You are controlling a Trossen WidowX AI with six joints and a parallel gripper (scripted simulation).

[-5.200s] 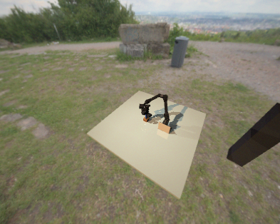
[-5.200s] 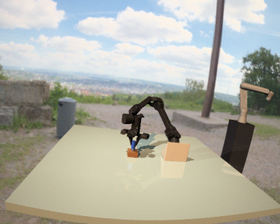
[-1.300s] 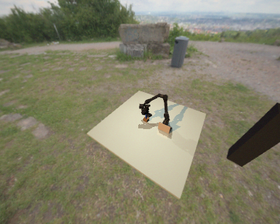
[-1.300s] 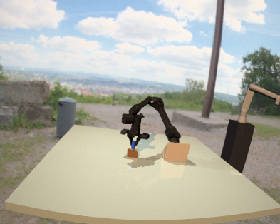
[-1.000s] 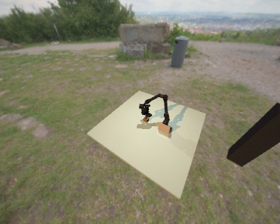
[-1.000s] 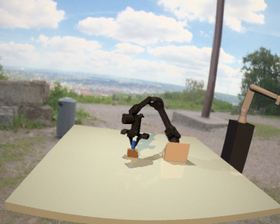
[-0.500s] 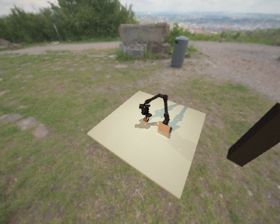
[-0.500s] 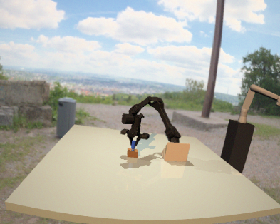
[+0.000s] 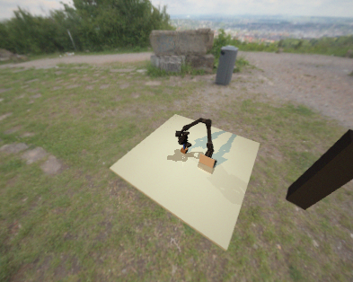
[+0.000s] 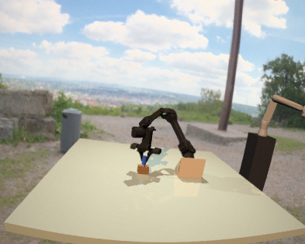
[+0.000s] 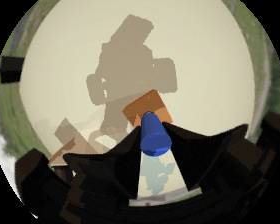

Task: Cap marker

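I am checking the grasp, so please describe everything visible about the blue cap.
The blue cap is a small, smooth, plastic-looking cylinder that narrows slightly toward one rounded end. It is clamped between the jaws of the gripper, off the table. In the exterior view it stands roughly upright directly above the orange holder block, and the wrist view also lines it up with that block. The marker itself cannot be made out, so whether the cap is seated is unclear.

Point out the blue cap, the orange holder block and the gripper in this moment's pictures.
cap (image 11: 153,137), wrist view, on the middle of its blue body, clamped between the fingers.
holder block (image 10: 143,169), exterior view, on its front face.
gripper (image 10: 144,158), exterior view, between the fingertips, just above the block.
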